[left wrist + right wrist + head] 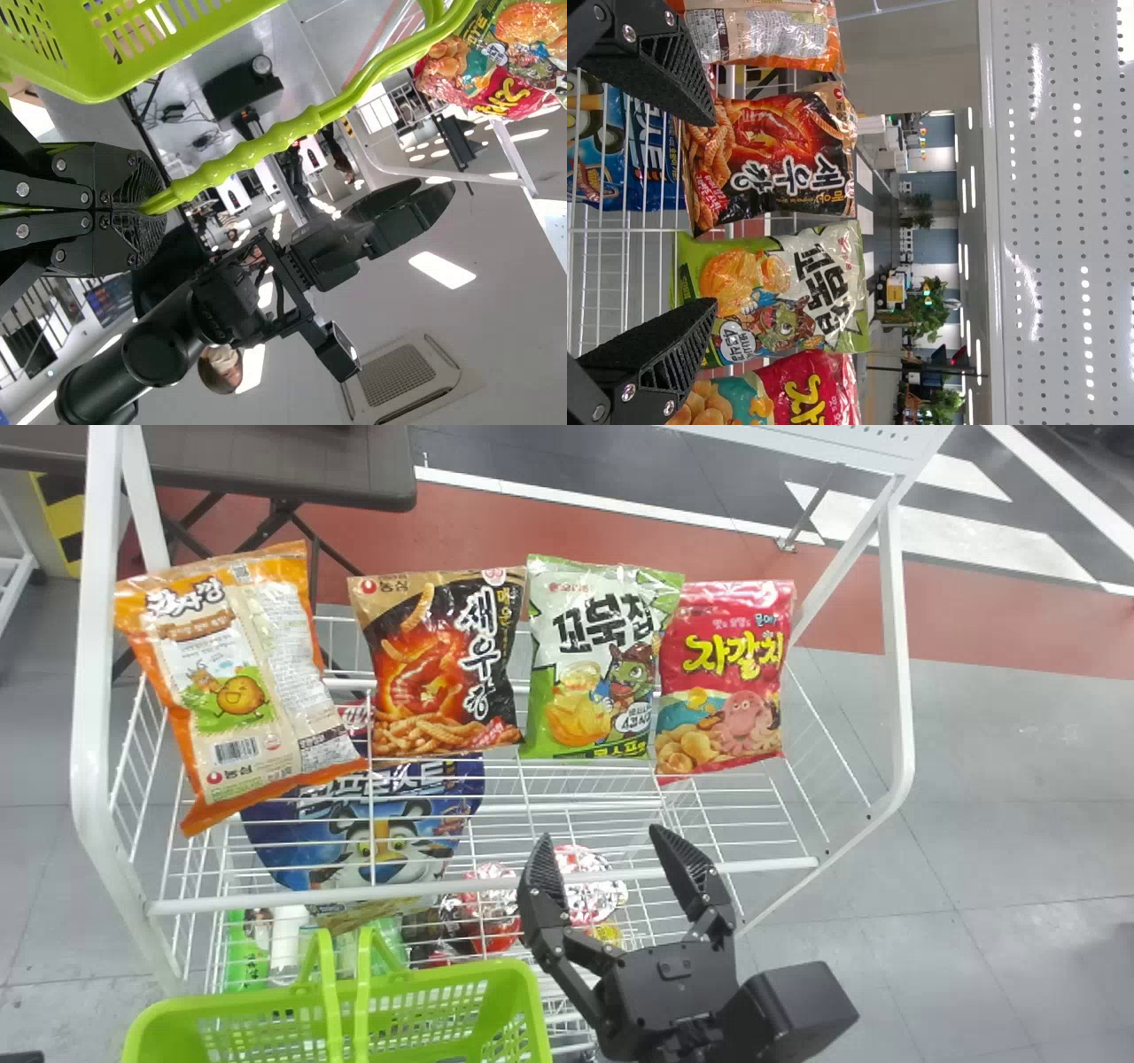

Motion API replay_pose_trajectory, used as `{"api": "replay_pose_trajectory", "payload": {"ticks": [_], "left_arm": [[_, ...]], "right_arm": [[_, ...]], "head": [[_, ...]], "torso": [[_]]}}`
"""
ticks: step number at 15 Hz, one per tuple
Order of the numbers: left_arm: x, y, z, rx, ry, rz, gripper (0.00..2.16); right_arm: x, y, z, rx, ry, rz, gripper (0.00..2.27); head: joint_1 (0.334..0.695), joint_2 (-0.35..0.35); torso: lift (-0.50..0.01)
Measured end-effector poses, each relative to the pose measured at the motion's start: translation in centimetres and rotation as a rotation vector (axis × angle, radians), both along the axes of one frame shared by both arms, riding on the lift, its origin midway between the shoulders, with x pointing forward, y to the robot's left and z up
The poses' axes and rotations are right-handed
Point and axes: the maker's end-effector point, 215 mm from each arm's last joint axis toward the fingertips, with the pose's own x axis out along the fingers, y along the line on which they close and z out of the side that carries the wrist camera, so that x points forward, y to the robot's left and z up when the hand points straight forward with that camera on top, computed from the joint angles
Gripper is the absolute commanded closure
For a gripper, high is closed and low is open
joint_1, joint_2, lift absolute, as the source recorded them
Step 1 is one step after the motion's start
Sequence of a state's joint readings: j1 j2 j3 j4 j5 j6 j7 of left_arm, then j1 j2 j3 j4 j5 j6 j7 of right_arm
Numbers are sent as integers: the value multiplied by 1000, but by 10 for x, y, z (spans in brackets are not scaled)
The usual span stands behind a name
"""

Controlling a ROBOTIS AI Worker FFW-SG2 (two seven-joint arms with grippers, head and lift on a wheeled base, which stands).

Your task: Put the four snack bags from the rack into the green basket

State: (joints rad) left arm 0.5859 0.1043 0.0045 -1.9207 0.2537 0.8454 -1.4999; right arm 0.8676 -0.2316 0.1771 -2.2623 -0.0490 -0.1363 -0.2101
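Note:
My right gripper (611,859) stands open in front of the rack, below the green and red bags; in the right wrist view the right gripper (709,212) has nothing between its fingers. Four snack bags stand in a row on the wire shelf: an orange bag (239,682), leaning, a black-and-brown bag (443,664), a green bag (598,664) and a red bag (726,677). At the bottom left is the green basket (443,1005), its visible inside without bags. In the left wrist view my left gripper (146,211) is shut on the handle (248,155) of the basket.
The rack's white front rail (478,887) runs between the gripper and the bags. On the lower level lie a blue bag (363,824) and several cups and packets. A dark table (283,465) stands behind at the left; a perforated white panel (1063,212) rises above the shelf.

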Motion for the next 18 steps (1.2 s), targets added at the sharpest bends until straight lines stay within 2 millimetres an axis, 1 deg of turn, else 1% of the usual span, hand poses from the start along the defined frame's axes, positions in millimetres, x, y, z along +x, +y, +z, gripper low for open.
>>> {"api": "replay_pose_trajectory", "payload": {"ticks": [4, 14, 16, 17, 18], "left_arm": [[0, -2, -3, 19, -3, 0, 2024], [-2, -3, -4, 23, -2, -1, 2024], [-4, -6, -5, 31, -3, -10, 2024], [-6, -8, -7, 37, -4, -17, 2024], [-8, -12, -9, 46, -5, -27, 2024]], "right_arm": [[-2, -11, 2, -5, -6, -17, 97], [-1, -12, 5, 0, -17, -17, 97], [6, -2, 5, 14, -21, 27, 97], [13, 2, 4, 24, -19, 48, 97], [25, 5, 1, 29, -12, 58, 97]], "head": [[695, -350], [695, -350], [695, -350], [695, -350], [695, -350]], "torso": [[-7], [-7], [-7], [-7], [-7]]}}
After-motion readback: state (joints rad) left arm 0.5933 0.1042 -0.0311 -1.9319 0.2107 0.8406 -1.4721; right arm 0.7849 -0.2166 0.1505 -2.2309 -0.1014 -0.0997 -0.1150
